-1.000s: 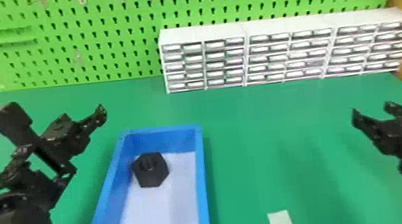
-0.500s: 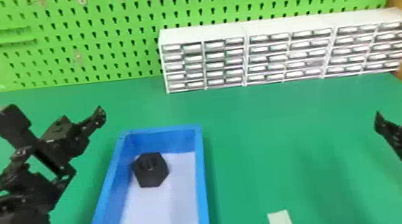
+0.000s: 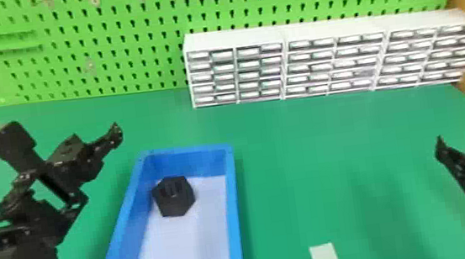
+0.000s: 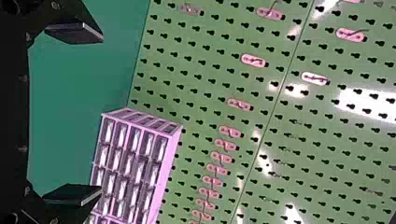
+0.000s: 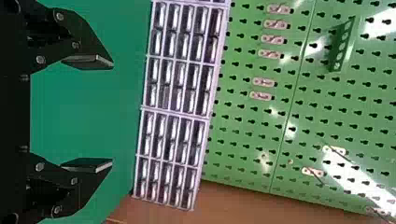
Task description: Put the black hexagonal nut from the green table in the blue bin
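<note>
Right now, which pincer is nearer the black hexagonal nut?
Left. The left pincer is open, just off the left side of the blue bin that holds the nut. The right pincer is open well to the nut's right, beyond the bin.

Head view looks forward-down; wrist views face same pegboard [image 4: 187, 88] and drawer cabinet [image 5: 180, 112].

Nut [image 3: 174, 197] in bin [image 3: 235, 224], drawers [image 3: 310, 64] behind, on table [image 3: 312, 163]
</note>
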